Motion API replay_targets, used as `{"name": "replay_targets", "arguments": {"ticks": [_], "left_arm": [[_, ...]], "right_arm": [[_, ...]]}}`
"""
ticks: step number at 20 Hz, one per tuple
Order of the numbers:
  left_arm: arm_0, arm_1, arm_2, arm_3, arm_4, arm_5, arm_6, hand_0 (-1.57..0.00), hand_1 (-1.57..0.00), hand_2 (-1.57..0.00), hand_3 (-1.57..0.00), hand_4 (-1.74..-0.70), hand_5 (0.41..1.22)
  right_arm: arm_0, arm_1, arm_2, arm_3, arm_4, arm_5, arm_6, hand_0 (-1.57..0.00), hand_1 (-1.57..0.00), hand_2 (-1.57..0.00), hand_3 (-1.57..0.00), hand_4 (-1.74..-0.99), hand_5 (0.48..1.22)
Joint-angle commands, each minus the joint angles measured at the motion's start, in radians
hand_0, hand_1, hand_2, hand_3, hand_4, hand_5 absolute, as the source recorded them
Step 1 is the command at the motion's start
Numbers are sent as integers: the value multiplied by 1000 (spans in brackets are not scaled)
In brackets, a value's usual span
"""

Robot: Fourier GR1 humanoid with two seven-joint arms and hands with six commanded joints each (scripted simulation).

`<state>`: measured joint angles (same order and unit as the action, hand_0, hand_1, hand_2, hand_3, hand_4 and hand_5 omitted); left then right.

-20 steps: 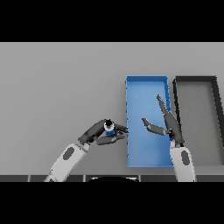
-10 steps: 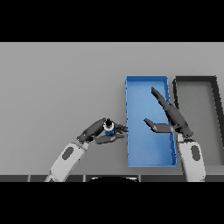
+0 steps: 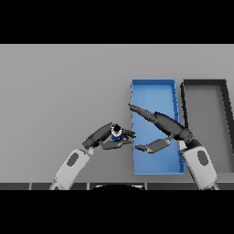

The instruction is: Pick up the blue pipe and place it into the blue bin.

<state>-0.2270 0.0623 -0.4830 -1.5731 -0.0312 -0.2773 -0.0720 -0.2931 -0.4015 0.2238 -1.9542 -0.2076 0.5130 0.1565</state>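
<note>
The blue pipe (image 3: pixel 115 134) is a small blue piece with a dark top, held just left of the blue bin (image 3: pixel 154 90). My left hand (image 3: pixel 108 137) has its fingers and thumb curled round the pipe above the table. My right hand (image 3: pixel 160 125) is open above the bin's left half, with straight fingers reaching toward the pipe and the thumb spread below them. A small gap remains between the right fingertips and the pipe.
A black bin (image 3: pixel 204 83) stands right of the blue one, side by side with it. The grey table (image 3: pixel 59 91) stretches left and to the back.
My right hand has swung left across the blue bin, its fingers now pointing toward the pipe. The left hand and the pipe have stayed in place.
</note>
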Motion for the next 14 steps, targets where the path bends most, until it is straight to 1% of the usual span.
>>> {"name": "replay_targets", "arguments": {"ticks": [1, 2, 3, 4, 5, 6, 7, 8, 9, 11, 12, 13, 14], "left_arm": [[11, 0, -1, -6, -5, -1, -2, -1571, -1571, -1571, -1571, -1475, 1221], [11, -5, -2, -15, -7, -5, 8, -1571, -1571, -1571, -1571, -1475, 1221], [13, -8, 1, -16, -9, -9, 8, -1571, -1571, -1571, -1571, -1475, 1221], [12, -9, 6, -20, -8, -14, 17, -1571, -1571, -1571, -1571, -1475, 1221], [29, -10, -1, -29, -12, -22, 11, -1571, -1571, -1571, -1571, -1476, 1221], [19, -12, 7, -31, -11, -26, 28, -1571, -1571, -1571, -1571, -1475, 1221], [23, -12, 9, -40, -7, -36, 24, -1571, -1571, -1571, -1571, -1473, 1221], [12, -20, 15, -21, -11, -42, 24, -1571, -1571, -1571, -1571, -1474, 1221], [18, -12, 28, -28, 2, -55, 16, -1571, -1571, -1571, -1571, -1475, 1221], [7, -26, 36, -14, 19, -80, 37, -1571, -1571, -1571, -1571, -1474, 1221], [12, -25, 39, -6, 17, -91, 25, -1571, -1571, -1571, -1571, -1468, 1221], [8, -31, 42, -3, 23, -104, 33, -1571, -1571, -1571, -1571, -1459, 1221], [13, -30, 40, 1, 9, -112, -2, -1571, -1571, -1571, -1571, -1454, 1221]], "right_arm": [[-18, 10, 17, -3, -10, 0, 27, 1, 0, 0, 1, -1242, 524], [-32, 20, 35, 3, -14, 4, 56, 1, 0, 0, 1, -1239, 522], [-51, 32, 47, 11, -48, 11, 90, 1, 1, 0, 1, -1232, 525], [-68, 44, 61, 23, -59, 20, 106, 1, 1, 0, 1, -1227, 528], [-86, 45, 73, 22, -62, 33, 112, 1, 1, 1, 1, -1220, 525], [-106, 54, 89, 28, -60, 38, 129, 1, 1, 1, 1, -1214, 520], [-135, 71, 104, 59, -53, 46, 145, 1, 1, 1, 1, -1209, 517], [-143, 73, 108, 71, -53, 61, 140, 1, 1, 1, 1, -1201, 514], [-151, 92, 126, 97, -27, 74, 123, 1, 1, 1, 1, -1195, 513], [-195, 131, 147, 123, -46, 77, 155, 1, 1, 1, 1, -1194, 514], [-217, 144, 153, 138, -51, 80, 167, 1, 1, 1, 1, -1200, 514], [-238, 161, 160, 162, -43, 79, 181, 1, 1, -1, 1, -1208, 512], [-244, 173, 170, 175, -35, 88, 174, 1, -9, -20, 1, -1214, 511]]}}
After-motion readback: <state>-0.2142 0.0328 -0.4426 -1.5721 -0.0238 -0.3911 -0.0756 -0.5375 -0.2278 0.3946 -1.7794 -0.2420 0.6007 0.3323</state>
